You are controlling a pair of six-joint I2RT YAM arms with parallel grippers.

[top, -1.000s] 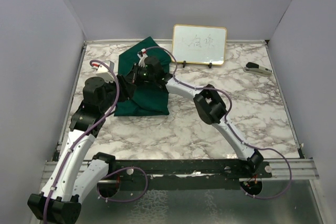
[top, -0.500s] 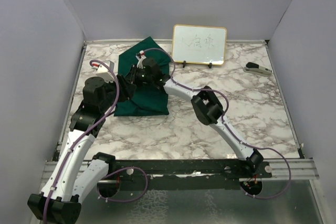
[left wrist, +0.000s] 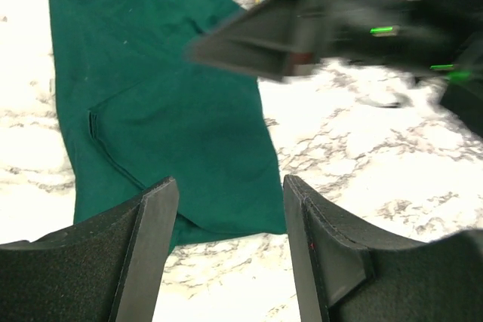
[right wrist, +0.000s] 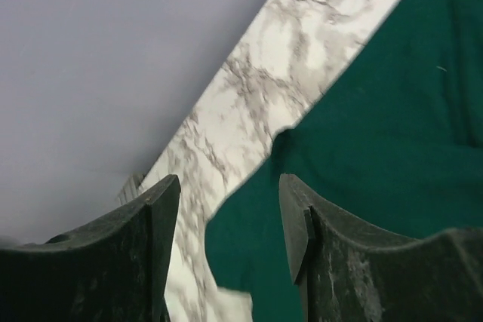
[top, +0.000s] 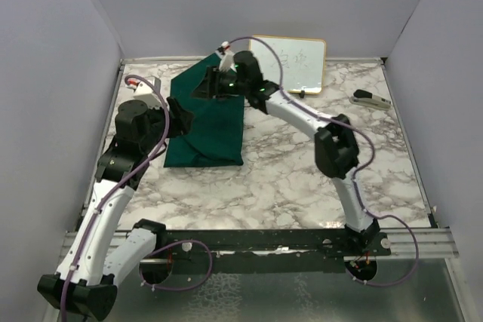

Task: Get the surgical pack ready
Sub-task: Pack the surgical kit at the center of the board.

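- Left hand (left wrist: 226,186), right hand (right wrist: 230,182): both about half open, empty, at folded cloth (top: 207,122).
- Prob. unfold next: pinch top layer only at corners, lift low, spread flat on surface (top: 317,179).

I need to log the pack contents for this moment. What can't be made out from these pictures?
- Inside the folded green cloth: every view shows only fabric, so whatever it covers is hidden.
- Whiteboard writing: top view, too small, and its left part sits behind the right arm.
- Dark object at the table's far right: top view, too small to identify.
- Right end effector: blurred in the left wrist view.
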